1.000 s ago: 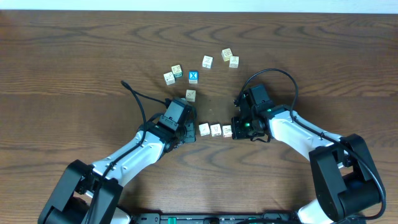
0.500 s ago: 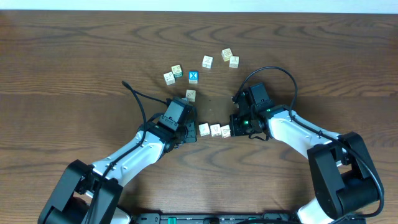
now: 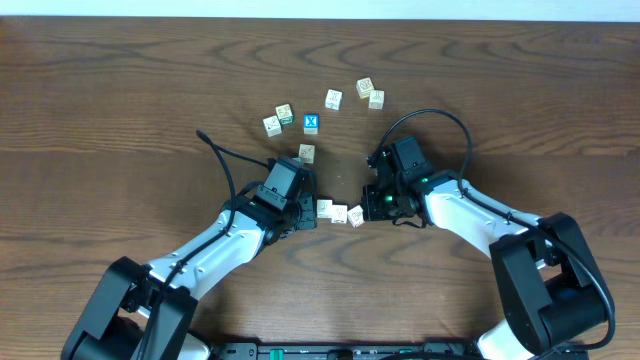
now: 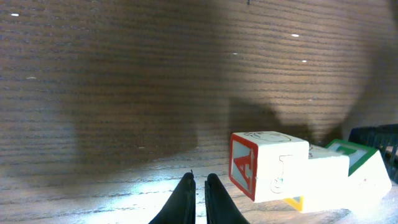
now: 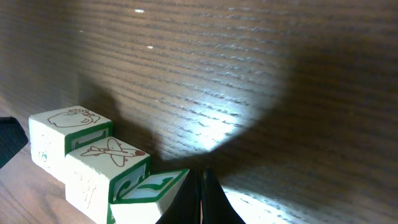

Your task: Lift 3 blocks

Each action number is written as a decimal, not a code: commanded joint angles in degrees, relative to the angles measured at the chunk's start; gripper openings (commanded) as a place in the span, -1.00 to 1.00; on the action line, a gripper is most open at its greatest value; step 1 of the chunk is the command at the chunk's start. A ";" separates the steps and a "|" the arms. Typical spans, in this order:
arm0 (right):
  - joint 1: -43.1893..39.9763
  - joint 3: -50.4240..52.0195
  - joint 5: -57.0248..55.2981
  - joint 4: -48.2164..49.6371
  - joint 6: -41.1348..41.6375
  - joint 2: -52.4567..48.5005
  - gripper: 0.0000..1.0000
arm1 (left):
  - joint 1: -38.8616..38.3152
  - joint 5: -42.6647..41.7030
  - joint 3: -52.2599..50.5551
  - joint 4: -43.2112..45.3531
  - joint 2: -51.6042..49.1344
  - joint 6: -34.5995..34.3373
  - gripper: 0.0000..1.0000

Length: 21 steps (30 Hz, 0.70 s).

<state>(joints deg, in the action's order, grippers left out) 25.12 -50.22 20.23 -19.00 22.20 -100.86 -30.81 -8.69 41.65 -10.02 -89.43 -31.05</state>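
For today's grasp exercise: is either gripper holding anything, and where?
Nothing sits in either: left gripper and right gripper are shut empty, flanking the row of blocks.

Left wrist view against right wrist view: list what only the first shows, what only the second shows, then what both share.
Only the left wrist view shows the red letter A on the side of the red-A block. Only the right wrist view shows a plane-like drawing on top of the middle block. Both show these blocks in one row on the wooden table, with the third, the green-edged block, tilted.
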 commanded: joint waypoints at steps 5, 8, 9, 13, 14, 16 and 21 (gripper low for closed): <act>1.18 0.24 -1.99 -0.96 3.50 -0.46 -0.97 | -0.28 0.07 -0.57 -0.13 -0.39 0.81 -0.82; 1.11 0.24 -7.04 -2.64 3.52 -0.46 -0.98 | -1.14 0.11 -0.57 -0.13 -0.39 1.88 -0.82; 1.05 0.24 -7.76 -3.04 3.52 -0.46 -0.97 | -1.22 0.11 -0.57 -0.13 -0.39 2.21 -0.82; 0.33 0.24 -9.01 -4.37 3.89 -0.46 -0.97 | -1.27 0.13 -0.57 -0.20 -0.39 3.45 -0.82; 0.02 0.24 -10.25 -5.07 4.81 -0.46 -0.97 | -1.27 0.13 -0.57 -0.35 -0.39 3.63 -0.82; -0.48 0.24 -12.63 -7.06 6.62 -0.46 -0.97 | -1.27 0.11 -0.57 -0.81 -0.39 3.85 -0.82; -0.63 0.24 -12.13 -11.98 6.43 -0.46 -0.97 | -1.27 0.26 -0.57 -3.13 -0.39 5.62 -0.82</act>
<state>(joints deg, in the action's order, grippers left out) 24.77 -51.37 13.06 -28.38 27.44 -99.90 -32.03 -8.69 41.65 -12.12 -89.43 -27.75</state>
